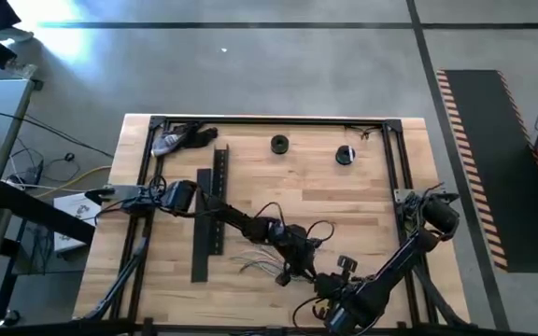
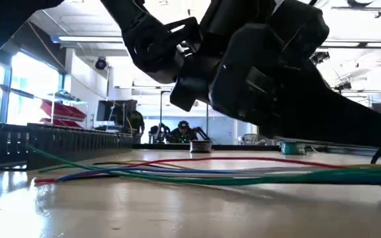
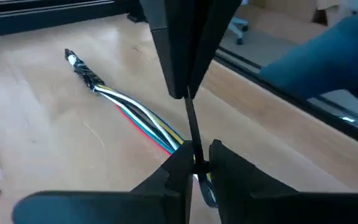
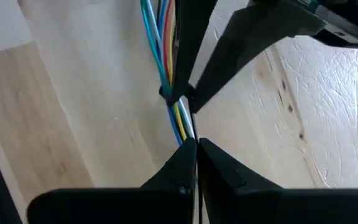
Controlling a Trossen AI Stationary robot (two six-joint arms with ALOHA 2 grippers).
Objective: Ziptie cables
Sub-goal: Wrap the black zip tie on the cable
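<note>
Grey concrete floor [image 1: 278, 65] — striped black mat [image 1: 493, 168], bright windows [image 2: 18, 82].

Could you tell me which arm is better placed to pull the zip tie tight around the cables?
Probably the right: the right claw is shut on the thin black strap beside the cables, ready to pull, while the left claw holds the tie at the cables and can steady them.

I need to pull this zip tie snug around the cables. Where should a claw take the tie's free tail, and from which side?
Grip the zip tie by its thin black tail just past the cables, coming from above. The tail stands up from the flat-lying bundle, so its two sides are free. In the left wrist view, the right claw appears shut on that strip; the left claw pinches close to the loop.
</note>
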